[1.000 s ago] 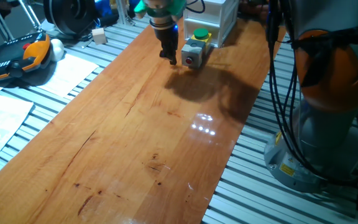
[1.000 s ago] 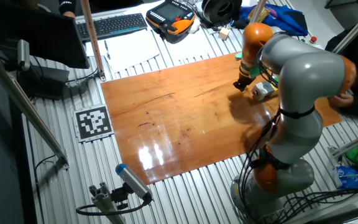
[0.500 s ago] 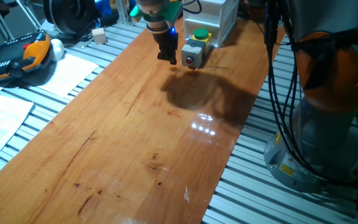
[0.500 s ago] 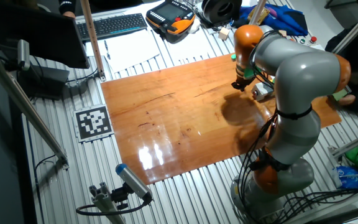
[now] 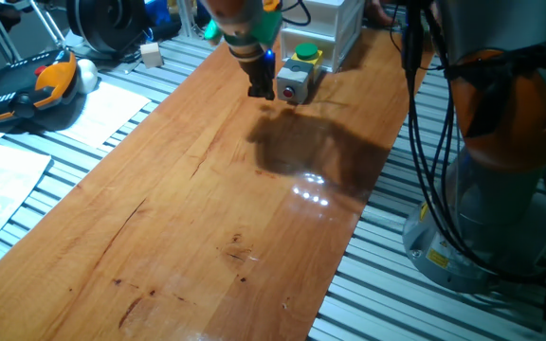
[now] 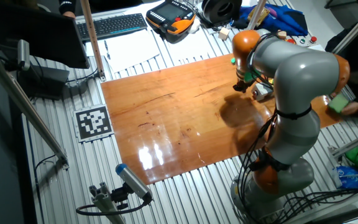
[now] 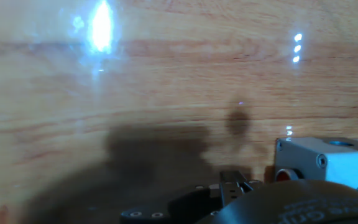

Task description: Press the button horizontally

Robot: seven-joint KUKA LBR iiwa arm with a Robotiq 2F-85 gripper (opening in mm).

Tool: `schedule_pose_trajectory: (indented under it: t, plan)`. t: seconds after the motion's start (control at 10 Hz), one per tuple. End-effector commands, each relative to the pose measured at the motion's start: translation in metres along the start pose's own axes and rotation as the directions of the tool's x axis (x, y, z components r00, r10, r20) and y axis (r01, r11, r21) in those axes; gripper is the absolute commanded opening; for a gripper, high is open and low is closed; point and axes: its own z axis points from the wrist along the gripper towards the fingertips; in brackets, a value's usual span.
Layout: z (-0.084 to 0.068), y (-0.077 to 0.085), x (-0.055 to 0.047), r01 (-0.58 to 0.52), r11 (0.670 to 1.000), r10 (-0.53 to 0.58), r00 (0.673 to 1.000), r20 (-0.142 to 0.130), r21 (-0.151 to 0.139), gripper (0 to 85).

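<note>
the small grey button box with a red button on its side face (image 5: 293, 87) sits near the far end of the long reddish-brown wooden tabletop (image 5: 207, 208), about midway between its left and right edges, just in front of a white plastic drawer unit (image 5: 335, 28). a second grey and yellow box with a green button on top (image 5: 306, 55) stands right behind it, against the drawers.

the dark two-finger gripper (image 5: 263, 90) of the arm hangs low over the wood just to the left of the grey box, at the height of the red button; from this fixed view it looks touching or almost touching the box, but which one cannot be told. whether its fingers are spread or pressed together cannot be told either, since they show as one dark shape.

in the other fixed view the gripper (image 6: 241, 86) sits beside the box (image 6: 263, 91), under the orange and grey arm (image 6: 297, 68).

in the hand view the box (image 7: 328, 160) lies at the lower right, its red button (image 7: 283, 175) showing at the left face, with a dark part of the tool just beside it. the view is blurred.
</note>
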Motion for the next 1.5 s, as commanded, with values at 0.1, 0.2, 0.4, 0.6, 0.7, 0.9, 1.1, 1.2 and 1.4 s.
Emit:
schedule_pose_trajectory:
  t: [0.1,0.2,0.4,0.6,0.7,0.9,1.1,1.2,1.4]
  plan:
    - [0.013,-0.01,0.004,0.023,1.0,-0.023,1.0,0.012,0.0,0.0]
    - [0.016,-0.013,0.006,0.039,0.999,-0.039,0.999,0.008,0.021,0.0]
    - [0.021,-0.02,0.011,0.063,0.997,-0.063,0.998,-0.005,0.052,0.0]
    - [0.029,-0.027,0.015,0.072,0.995,-0.073,0.997,0.007,0.07,0.0]
    - [0.032,-0.029,0.017,0.082,0.992,-0.083,0.997,0.009,0.091,0.0]
    - [0.035,-0.033,0.018,0.089,0.989,-0.092,0.996,0.02,0.116,0.0]
    - [0.033,-0.037,0.017,0.096,0.987,-0.1,0.995,0.022,0.129,0.0]
    - [0.033,-0.039,0.016,0.1,0.986,-0.104,0.994,0.021,0.131,0.0]
    - [0.034,-0.041,0.016,0.105,0.985,-0.109,0.994,0.027,0.139,0.0]
